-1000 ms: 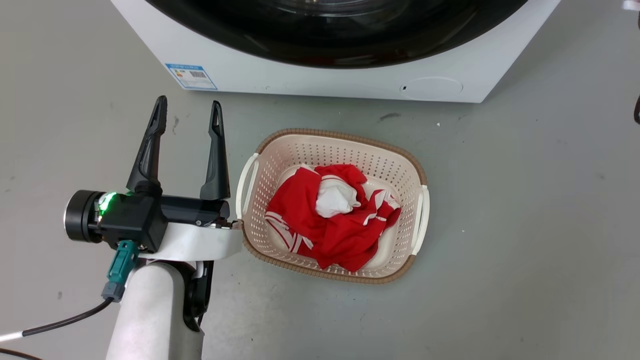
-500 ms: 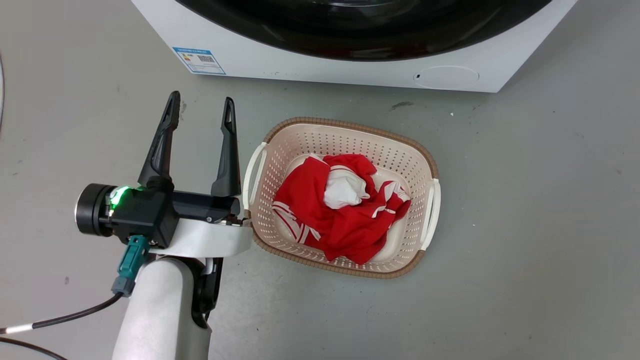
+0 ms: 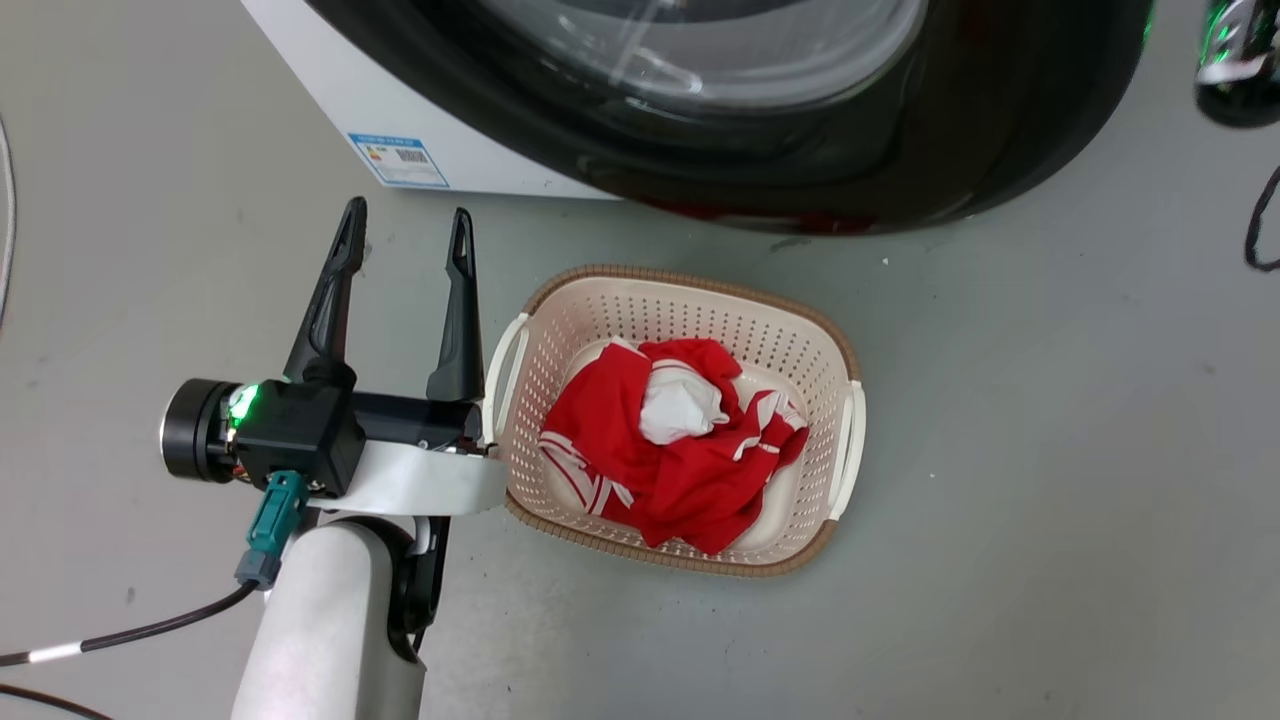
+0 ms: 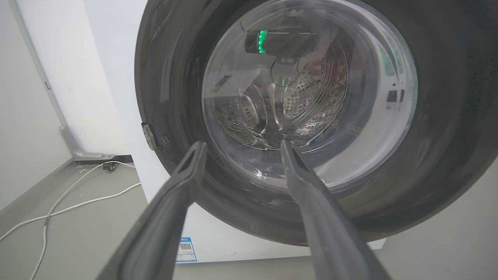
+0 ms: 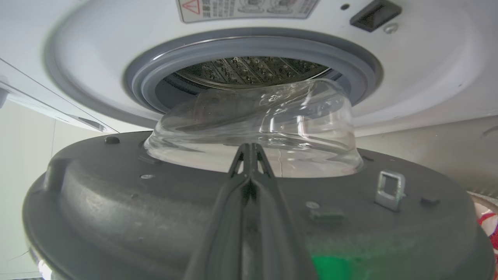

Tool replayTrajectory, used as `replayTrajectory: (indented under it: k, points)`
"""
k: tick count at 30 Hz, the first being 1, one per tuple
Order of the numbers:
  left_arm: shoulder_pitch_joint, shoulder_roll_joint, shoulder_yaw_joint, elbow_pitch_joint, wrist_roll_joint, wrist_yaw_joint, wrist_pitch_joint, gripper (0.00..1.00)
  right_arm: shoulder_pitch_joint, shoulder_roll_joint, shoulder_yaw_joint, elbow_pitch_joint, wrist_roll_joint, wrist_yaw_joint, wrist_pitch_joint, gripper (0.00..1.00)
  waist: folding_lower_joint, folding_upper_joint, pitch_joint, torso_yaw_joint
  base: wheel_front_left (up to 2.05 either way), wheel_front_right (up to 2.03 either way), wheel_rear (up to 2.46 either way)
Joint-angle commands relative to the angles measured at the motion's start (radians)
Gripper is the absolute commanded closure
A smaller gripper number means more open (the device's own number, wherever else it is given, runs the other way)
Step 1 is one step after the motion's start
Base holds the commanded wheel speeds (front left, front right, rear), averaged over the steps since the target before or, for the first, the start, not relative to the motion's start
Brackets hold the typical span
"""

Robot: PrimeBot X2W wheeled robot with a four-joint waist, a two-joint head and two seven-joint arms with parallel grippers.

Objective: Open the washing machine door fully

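The washing machine door (image 3: 900,150), round and glossy black with a clear glass bowl, stands partly swung out from the white machine (image 3: 330,90). The left wrist view looks at the door's outer face (image 4: 447,116), with the steel drum showing through the glass. The right wrist view shows its grey inner side (image 5: 116,210), the glass bowl (image 5: 253,120) and the rubber-ringed drum opening (image 5: 249,70) behind. My right gripper (image 5: 251,149) is shut, its tips lying on the door's inner side at the bowl's base. Left of the basket, my left gripper (image 3: 407,215) hangs open and holds nothing.
A beige laundry basket (image 3: 700,280) with red and white clothes (image 3: 660,450) sits on the grey floor just below the door. White cables (image 4: 70,194) trail on the floor left of the machine. A dark part with a green light (image 3: 1235,60) shows at the top right.
The door has swung outward from the machine and now covers the lower front panel. The head camera has shifted a little. My left gripper stays open in the same place.
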Motion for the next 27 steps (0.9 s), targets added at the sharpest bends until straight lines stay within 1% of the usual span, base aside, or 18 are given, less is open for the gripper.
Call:
replayTrajectory:
  k: [1,5,11,13,16,17,21,27]
  points:
    - [0.021,-0.001,0.005,0.008,0.008,-0.003,-0.003,0.0,0.045,0.018,0.007,-0.022,0.014,0.003,0.043,1.0,0.0,0.0,-0.033,-0.01,0.0,0.0,0.0]
    - [0.05,-0.001,0.021,0.019,0.007,-0.01,-0.003,0.0,0.122,0.034,0.02,-0.08,0.032,0.003,0.12,1.0,0.0,0.0,-0.085,-0.017,0.0,0.0,0.0]
    - [0.105,0.0,0.037,0.026,0.004,-0.005,-0.003,0.0,0.25,0.072,0.03,-0.164,0.064,0.003,0.217,1.0,0.0,0.0,-0.165,-0.023,0.0,0.0,0.0]
    - [0.114,-0.001,0.038,0.027,0.004,-0.005,-0.003,0.0,0.27,0.081,0.034,-0.18,0.067,0.003,0.226,1.0,0.0,0.0,-0.177,-0.024,0.0,0.0,0.0]
    - [0.149,-0.001,0.036,0.032,0.01,-0.006,-0.003,0.0,0.349,0.119,0.041,-0.237,0.089,0.003,0.277,1.0,0.0,0.0,-0.222,-0.028,0.0,0.0,0.0]
    - [0.149,-0.001,0.036,0.032,0.01,-0.006,-0.003,0.0,0.349,0.119,0.041,-0.237,0.089,0.003,0.277,1.0,0.0,0.0,-0.222,-0.028,0.0,0.0,0.0]
    - [0.177,0.0,0.041,0.037,0.006,-0.011,-0.003,0.0,0.43,0.147,0.067,-0.299,0.1,0.003,0.322,1.0,0.0,0.0,-0.257,-0.032,0.0,0.0,0.0]
    - [0.21,-0.001,0.047,0.044,0.015,-0.02,-0.003,0.0,0.533,0.168,0.119,-0.384,0.142,0.003,0.385,1.0,0.0,0.0,-0.299,-0.03,0.0,0.0,0.0]
